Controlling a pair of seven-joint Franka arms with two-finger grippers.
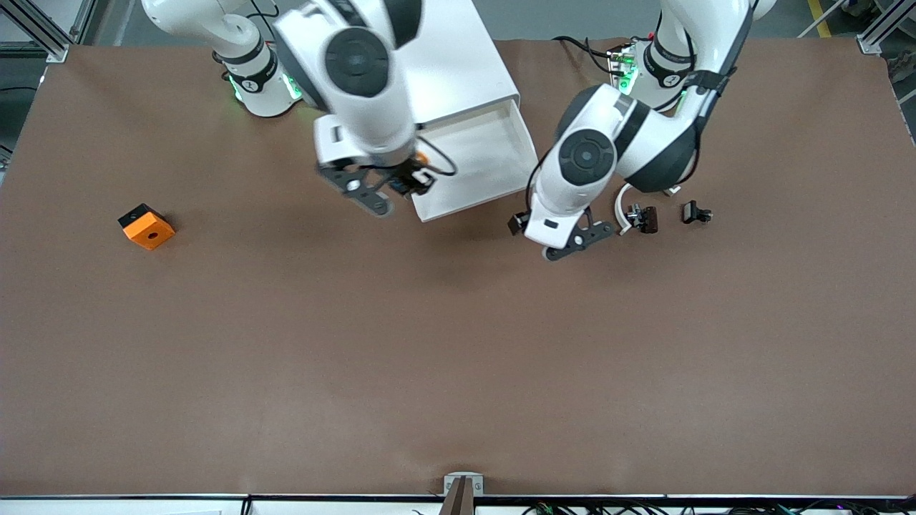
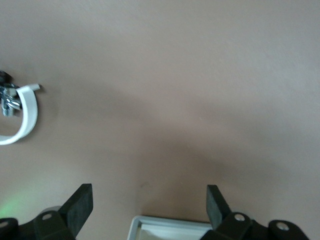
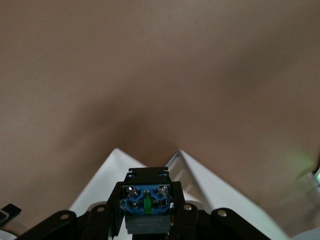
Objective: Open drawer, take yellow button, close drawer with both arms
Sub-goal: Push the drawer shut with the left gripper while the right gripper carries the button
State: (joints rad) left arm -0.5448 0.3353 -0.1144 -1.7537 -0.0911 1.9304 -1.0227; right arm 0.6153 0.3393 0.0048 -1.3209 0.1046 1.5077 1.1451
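Observation:
The white drawer (image 1: 478, 166) stands pulled out of the white cabinet (image 1: 458, 64). My right gripper (image 1: 402, 183) hangs over the drawer's corner toward the right arm's end, shut on the button (image 1: 412, 179). In the right wrist view the button (image 3: 147, 202) shows its black-blue body with metal screws between the fingers, with the drawer's white walls (image 3: 100, 185) below it. My left gripper (image 1: 554, 239) is open and holds nothing, over the table just past the drawer's other front corner (image 2: 170, 225). Its fingers (image 2: 80, 202) stand wide apart.
An orange block with a black end lies toward the right arm's end of the table. A white curved strip (image 1: 621, 207) with a small black clip part (image 1: 642, 218) and another black part (image 1: 695, 212) lie by the left arm. The strip (image 2: 27, 117) also shows in the left wrist view.

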